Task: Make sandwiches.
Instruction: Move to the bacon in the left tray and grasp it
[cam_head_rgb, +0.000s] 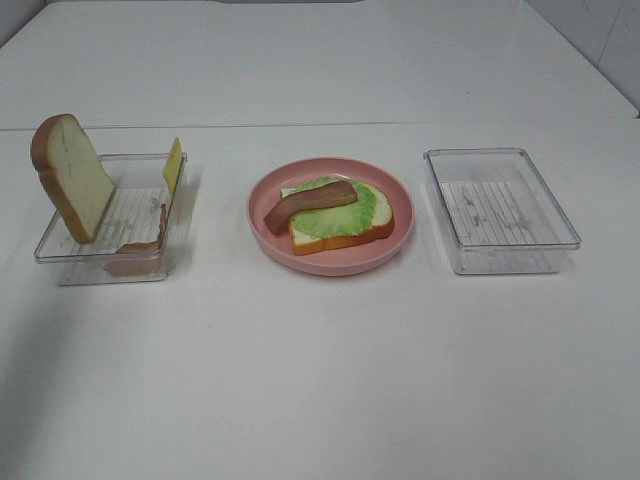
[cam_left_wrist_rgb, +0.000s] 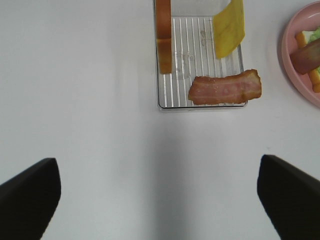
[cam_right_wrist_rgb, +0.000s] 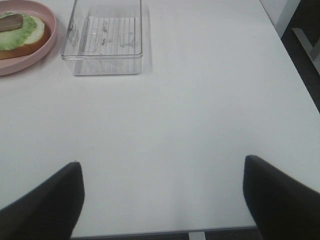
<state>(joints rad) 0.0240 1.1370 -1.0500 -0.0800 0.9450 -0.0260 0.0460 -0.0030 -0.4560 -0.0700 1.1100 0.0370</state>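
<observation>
left pincer (cam_left_wrist_rgb: 159, 175): matte black wedges | right pincer (cam_right_wrist_rgb: 161, 167): matte black wedges

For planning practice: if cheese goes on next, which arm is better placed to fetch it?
Likely left: the cheese slice leans in the left tray, ahead of the left gripper, jaws open; the right tray holds nothing.

The high camera is looking down and forward from the robot's side, from some way off, and it is taking in the whole white surface (cam_head_rgb: 320, 380): the left clear plastic tray (cam_head_rgb: 66, 258), the round pink plate (cam_head_rgb: 330, 266) and the right clear plastic tray (cam_head_rgb: 500, 262). The left wrist camera is sitting lower and nearer, facing past its own dark jaws toward the left tray and the plate's rim. The right wrist camera is likewise facing the right tray, the plate's rim and the surface's far edge. All three views are sharing the plate.
</observation>
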